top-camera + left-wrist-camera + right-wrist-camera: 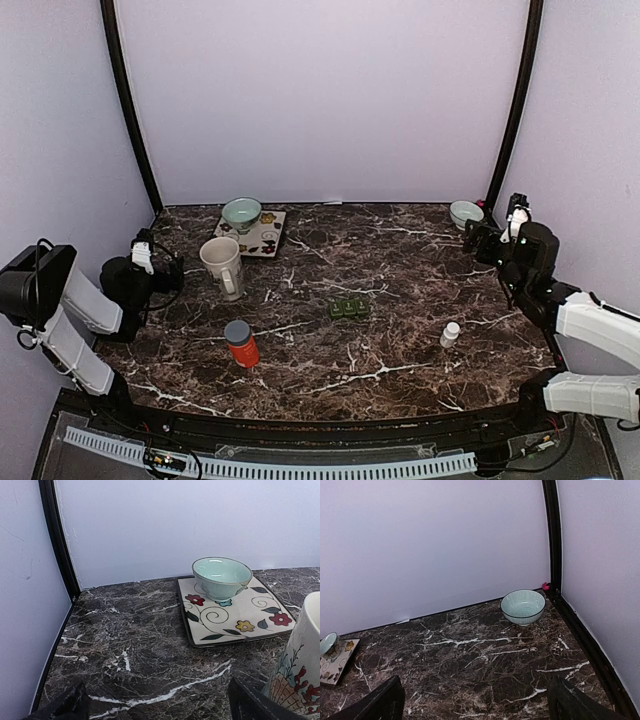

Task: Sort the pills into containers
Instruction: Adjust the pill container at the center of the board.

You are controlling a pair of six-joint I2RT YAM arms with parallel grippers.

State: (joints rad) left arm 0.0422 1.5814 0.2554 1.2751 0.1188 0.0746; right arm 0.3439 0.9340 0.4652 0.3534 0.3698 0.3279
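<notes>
An orange pill bottle with a grey cap [240, 344] stands near the front left of the marble table. A small white pill bottle [450, 334] stands at the right. A green blister pack [349, 310] lies in the middle. A pale green bowl [241, 212] sits on a flowered square plate [262, 240], also in the left wrist view [221, 577]. A striped bowl [466, 214] stands at the back right, also in the right wrist view [522, 606]. My left gripper [158, 262] is open and empty at the left edge. My right gripper [482, 240] is open and empty at the right edge.
A tall cream mug [222, 266] with a red and brown pattern stands just right of my left gripper, and fills the right edge of the left wrist view [300, 670]. A small pink thing [545, 586] lies in the back right corner. Black frame posts [127, 100] rise at both back corners.
</notes>
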